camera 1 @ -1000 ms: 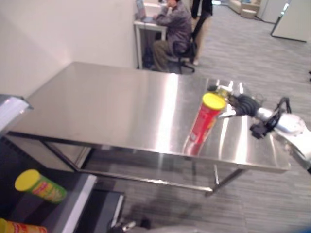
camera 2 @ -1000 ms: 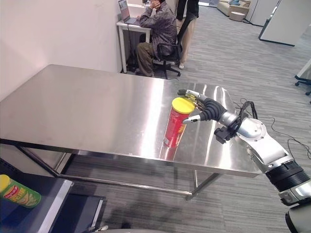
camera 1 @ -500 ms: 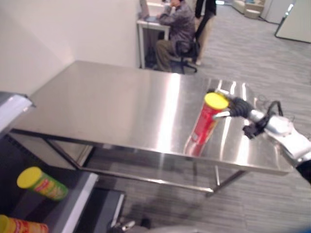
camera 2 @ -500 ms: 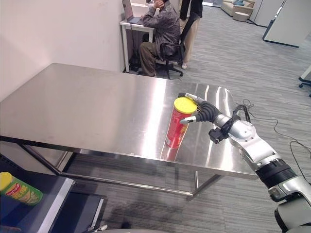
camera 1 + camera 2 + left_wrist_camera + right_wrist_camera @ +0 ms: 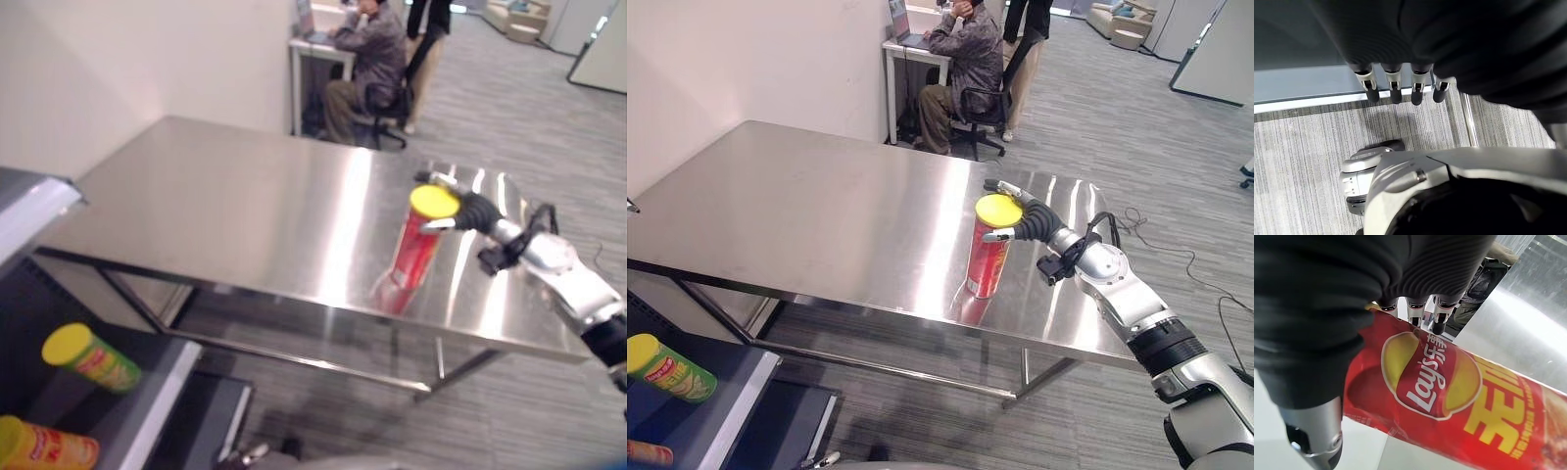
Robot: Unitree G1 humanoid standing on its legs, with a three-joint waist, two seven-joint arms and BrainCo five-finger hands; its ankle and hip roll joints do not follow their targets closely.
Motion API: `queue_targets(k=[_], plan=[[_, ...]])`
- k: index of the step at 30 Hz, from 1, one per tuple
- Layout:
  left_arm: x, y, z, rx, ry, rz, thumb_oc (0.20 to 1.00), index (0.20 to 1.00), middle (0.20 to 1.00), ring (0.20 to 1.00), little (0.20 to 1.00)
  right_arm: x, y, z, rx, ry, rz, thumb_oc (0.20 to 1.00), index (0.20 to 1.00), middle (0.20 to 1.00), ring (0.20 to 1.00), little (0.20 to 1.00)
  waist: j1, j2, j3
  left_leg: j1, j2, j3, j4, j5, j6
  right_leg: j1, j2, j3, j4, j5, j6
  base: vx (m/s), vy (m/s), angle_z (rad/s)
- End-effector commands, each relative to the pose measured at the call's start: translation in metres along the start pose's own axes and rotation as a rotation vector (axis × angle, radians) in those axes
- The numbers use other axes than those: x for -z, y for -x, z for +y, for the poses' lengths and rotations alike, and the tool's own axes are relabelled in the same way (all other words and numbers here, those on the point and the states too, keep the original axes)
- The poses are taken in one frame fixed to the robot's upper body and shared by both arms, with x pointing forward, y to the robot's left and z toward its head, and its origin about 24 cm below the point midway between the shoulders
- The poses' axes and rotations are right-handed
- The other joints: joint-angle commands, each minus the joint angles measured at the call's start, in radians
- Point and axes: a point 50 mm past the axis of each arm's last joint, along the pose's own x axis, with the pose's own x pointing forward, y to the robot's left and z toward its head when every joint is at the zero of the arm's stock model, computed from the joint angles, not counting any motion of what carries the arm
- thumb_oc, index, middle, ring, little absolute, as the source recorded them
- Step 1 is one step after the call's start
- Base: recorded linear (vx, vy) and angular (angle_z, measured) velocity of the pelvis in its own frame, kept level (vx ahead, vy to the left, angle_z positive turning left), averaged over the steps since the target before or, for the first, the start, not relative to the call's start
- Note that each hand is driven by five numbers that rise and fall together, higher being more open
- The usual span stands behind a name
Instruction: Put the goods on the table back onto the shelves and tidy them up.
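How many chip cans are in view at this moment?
3. A red can stands on the table with the right hand around its top; a green can and an orange can stand on the shelf. The shelf may hide more.

Bright, even room light throws long white glare streaks down the steel table (image 5: 823,206) beside the right hand (image 5: 1029,217), whose wrist view looks soft up close, while the shelf (image 5: 147,392) lies dim, perhaps in shadow.
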Motion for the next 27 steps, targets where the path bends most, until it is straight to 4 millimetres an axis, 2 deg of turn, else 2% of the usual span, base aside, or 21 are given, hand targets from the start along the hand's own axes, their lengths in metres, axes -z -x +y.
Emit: queue_targets(k=[1,7,20,21,22,27], plan=[[0.018,0.003,-0.026,0.079,-0.02,0.072,1.0,1.0,1.0,1.0,1.0,-0.036,-0.013,-0.021,0.056,0.087,-0.123,1.0,1.0,1.0,1.0,1.0,0.061,0.041,-0.023,0.046,0.055,-0.049,0.008,-0.117,-0.025,-0.071,-0.037,0.011,0.027,0.03,0.045,0.0,0.0,0.0],[0.016,0.003,-0.026,0.076,-0.019,0.069,1.0,1.0,1.0,1.0,1.0,-0.036,-0.017,-0.018,0.068,0.09,-0.124,1.0,1.0,1.0,1.0,1.0,0.06,0.043,-0.023,0.048,0.055,-0.049,0.008,-0.118,-0.023,-0.069,-0.037,0.013,0.026,0.03,0.044,0.0,0.0,0.0],[0.013,0.001,-0.023,0.049,-0.003,0.068,1.0,1.0,1.0,1.0,1.0,-0.029,-0.034,0.004,0.021,0.068,-0.106,1.0,1.0,1.0,1.0,1.0,0.066,0.05,-0.024,0.045,0.051,-0.053,0.008,-0.115,-0.022,-0.069,-0.04,0.014,0.023,0.03,0.041,0.0,0.0,0.0],[0.013,0.001,-0.023,0.046,-0.002,0.068,1.0,1.0,1.0,1.0,1.0,-0.029,-0.034,0.004,0.022,0.072,-0.105,0.253,0.253,0.253,0.253,0.253,0.068,0.051,-0.025,0.044,0.05,-0.055,0.008,-0.115,-0.022,-0.068,-0.041,0.014,0.024,0.03,0.041,0.0,0.0,0.0],[0.013,0.001,-0.023,0.047,0.003,0.068,1.0,1.0,1.0,1.0,1.0,-0.028,-0.035,0.005,0.021,0.071,-0.104,0.2,0.2,0.2,0.2,0.2,0.069,0.051,-0.025,0.044,0.049,-0.055,0.008,-0.115,-0.021,-0.069,-0.041,0.014,0.024,0.03,0.04,0.0,0.0,0.0],[0.011,0.001,-0.019,0.027,0.01,0.062,1.0,1.0,1.0,1.0,1.0,-0.03,-0.032,0.003,0.036,0.097,-0.113,0.2,0.2,0.2,0.2,0.2,0.069,0.052,-0.025,0.045,0.047,-0.058,0.008,-0.116,-0.021,-0.068,-0.043,0.012,0.025,0.029,0.041,0.0,0.0,0.0]])
